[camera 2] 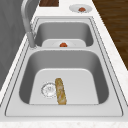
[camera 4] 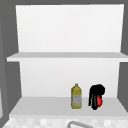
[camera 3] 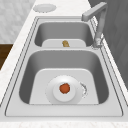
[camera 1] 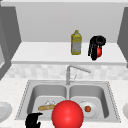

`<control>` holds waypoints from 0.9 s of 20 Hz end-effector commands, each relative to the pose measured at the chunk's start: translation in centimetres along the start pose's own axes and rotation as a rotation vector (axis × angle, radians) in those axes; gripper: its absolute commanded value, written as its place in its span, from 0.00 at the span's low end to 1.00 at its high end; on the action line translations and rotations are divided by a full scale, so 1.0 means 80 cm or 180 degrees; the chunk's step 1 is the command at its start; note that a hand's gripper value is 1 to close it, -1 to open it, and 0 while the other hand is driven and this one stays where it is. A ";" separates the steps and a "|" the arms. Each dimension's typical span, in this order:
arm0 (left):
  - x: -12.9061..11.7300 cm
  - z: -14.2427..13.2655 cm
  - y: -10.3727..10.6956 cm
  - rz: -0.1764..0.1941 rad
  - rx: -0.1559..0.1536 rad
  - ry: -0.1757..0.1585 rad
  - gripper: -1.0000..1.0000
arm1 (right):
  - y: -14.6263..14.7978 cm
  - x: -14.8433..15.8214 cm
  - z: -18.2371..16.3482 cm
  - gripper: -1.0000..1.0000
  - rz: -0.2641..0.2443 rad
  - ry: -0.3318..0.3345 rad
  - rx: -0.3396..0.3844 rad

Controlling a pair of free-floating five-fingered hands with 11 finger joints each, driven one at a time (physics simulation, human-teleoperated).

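Here, my right robot hand [camera 1: 95, 47] is up on the lower shelf [camera 1: 45, 53] above the sink, its fingers curled around a small red ball [camera 1: 99, 52] that peeks out at its right side. In the upper view the same robot hand [camera 4: 96, 96] grips the red ball [camera 4: 99, 101] just above the shelf [camera 4: 45, 105]. A yellow bottle [camera 1: 76, 43] stands upright on the shelf just to the left of this robot hand, near it but apart. My left robot hand [camera 1: 33, 121] hangs low at the front edge of the counter [camera 1: 10, 87], by the left basin, fingers curled and holding nothing. Beside it, at the front, is a large red sphere [camera 1: 67, 115]. Below, the double sink [camera 1: 68, 86] holds a bread loaf [camera 2: 60, 91] in the left basin beside the drain, and a white plate [camera 3: 56, 93] with a small orange-red fruit [camera 3: 64, 88] in the right basin. The faucet [camera 1: 72, 71] rises behind the divider.
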 end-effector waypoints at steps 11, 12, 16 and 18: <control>0.000 0.000 0.000 0.0000 0.0000 0.0000 0.50 | -0.045 -0.001 -0.142 1.00 -0.0008 -0.0015 0.0022; 0.000 0.000 0.000 0.0000 0.0000 0.0000 0.50 | -0.046 -0.003 -0.153 1.00 -0.0028 -0.0025 0.0007; 0.000 0.000 0.000 0.0000 0.0000 0.0000 0.50 | -0.049 -0.009 -0.201 1.00 -0.0074 -0.0063 0.0009; 0.000 0.000 0.000 0.0000 0.0000 0.0000 0.50 | -0.051 -0.012 -0.224 1.00 -0.0074 -0.0065 0.0007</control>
